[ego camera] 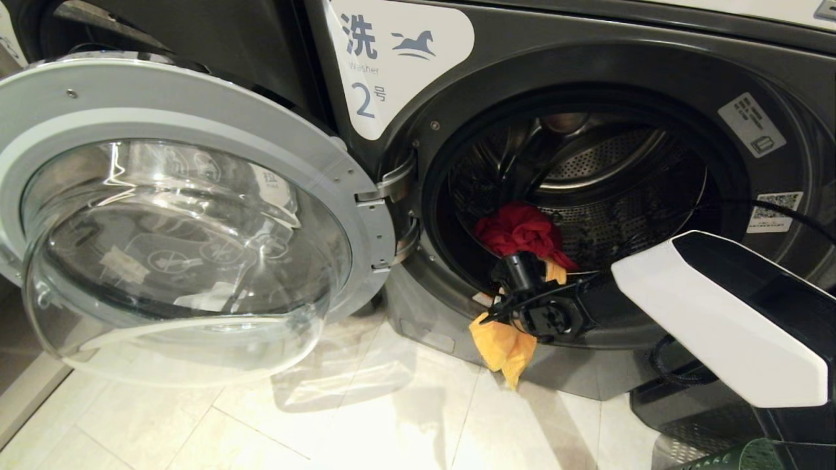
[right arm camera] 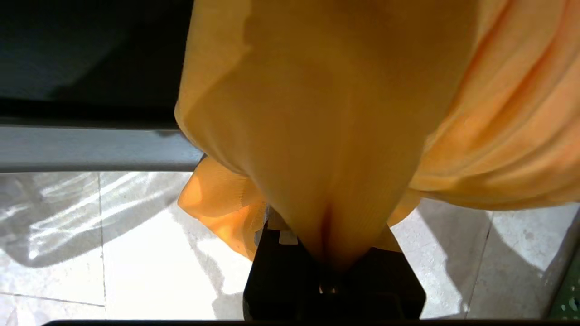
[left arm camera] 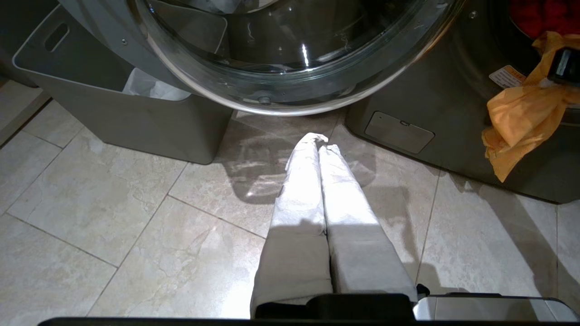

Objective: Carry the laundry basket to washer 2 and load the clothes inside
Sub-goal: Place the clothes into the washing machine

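Washer 2 (ego camera: 392, 59), dark grey with a white horse label, stands with its door (ego camera: 183, 228) swung wide to the left. A red garment (ego camera: 522, 232) lies at the front of the drum (ego camera: 601, 163). My right gripper (ego camera: 522, 264) is at the lower lip of the opening, shut on the yellow cloth (ego camera: 503, 346), which hangs over the lip toward the floor. That cloth (right arm camera: 326, 113) drapes over the fingers and hides part of them. A sliver of the green laundry basket (ego camera: 751, 457) shows at the bottom right. My left gripper (left arm camera: 319, 142) hangs shut and empty above the tiles.
A grey bin (left arm camera: 113, 104) with a white bag (left arm camera: 149, 86) stands under the open door, left of the washer. The glass door juts far out over the tiled floor (ego camera: 366, 418). A small service flap (left arm camera: 398, 131) sits low on the washer's front.
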Tool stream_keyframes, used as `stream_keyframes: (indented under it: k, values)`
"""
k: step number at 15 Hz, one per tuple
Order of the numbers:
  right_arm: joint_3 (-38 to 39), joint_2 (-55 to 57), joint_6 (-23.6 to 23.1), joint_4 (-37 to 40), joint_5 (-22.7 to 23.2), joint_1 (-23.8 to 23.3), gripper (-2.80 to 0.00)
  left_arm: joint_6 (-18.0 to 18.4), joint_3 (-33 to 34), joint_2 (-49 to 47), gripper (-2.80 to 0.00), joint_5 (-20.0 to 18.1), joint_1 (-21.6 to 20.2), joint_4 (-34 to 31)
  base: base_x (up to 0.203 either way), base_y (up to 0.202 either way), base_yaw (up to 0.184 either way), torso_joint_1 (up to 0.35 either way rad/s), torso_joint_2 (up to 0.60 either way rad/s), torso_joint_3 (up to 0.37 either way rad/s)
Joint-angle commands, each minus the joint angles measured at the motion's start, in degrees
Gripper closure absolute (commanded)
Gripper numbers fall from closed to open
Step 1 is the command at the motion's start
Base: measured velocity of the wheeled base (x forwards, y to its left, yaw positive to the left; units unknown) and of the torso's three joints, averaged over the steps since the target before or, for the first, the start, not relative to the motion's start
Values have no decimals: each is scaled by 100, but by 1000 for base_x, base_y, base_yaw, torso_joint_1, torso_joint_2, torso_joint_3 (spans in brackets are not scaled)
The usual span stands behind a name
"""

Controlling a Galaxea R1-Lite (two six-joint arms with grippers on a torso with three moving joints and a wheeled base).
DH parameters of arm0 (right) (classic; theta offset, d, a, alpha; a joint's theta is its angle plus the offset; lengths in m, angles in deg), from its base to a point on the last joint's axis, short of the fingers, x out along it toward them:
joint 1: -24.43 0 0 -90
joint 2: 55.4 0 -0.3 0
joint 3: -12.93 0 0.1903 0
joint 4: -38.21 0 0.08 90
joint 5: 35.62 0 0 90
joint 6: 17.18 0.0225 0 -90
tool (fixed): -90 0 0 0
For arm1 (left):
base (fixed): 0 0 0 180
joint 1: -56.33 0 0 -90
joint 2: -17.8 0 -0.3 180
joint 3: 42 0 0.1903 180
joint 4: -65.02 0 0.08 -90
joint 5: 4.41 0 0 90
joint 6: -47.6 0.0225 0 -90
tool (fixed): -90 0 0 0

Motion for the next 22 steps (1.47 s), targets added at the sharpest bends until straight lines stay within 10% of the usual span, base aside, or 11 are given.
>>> stream_keyframes:
  k: [1, 5, 11, 15, 16, 22]
  values:
    - [34, -466, 14, 38, -83, -9, 0, -3, 0, -2, 0, 6, -2, 4, 0, 0, 0, 0, 0, 0]
    - [-137, -1129, -589, -144, -685, -21, 0, -3, 0, -2, 0, 6, -2, 4, 0, 0, 0, 0, 0, 0]
    - [-1384, -430, -3816, -3296, -1086, -239, 0, -3, 0, -2, 0, -2, -2, 4, 0, 0, 0, 0, 0, 0]
    - [-2359, 275, -4643, -3983, -902, -455, 0, -3, 0, -2, 0, 6, -2, 4, 0, 0, 0, 0, 0, 0]
    - [-2470, 411, -4675, -4037, -898, -513, -280, -3, 0, -2, 0, 6, -2, 4, 0, 0, 0, 0, 0, 0]
    - [-2448, 786, -4702, -4141, -916, -609, -280, -3, 0, -2, 0, 6, -2, 4, 0, 0, 0, 0, 0, 0]
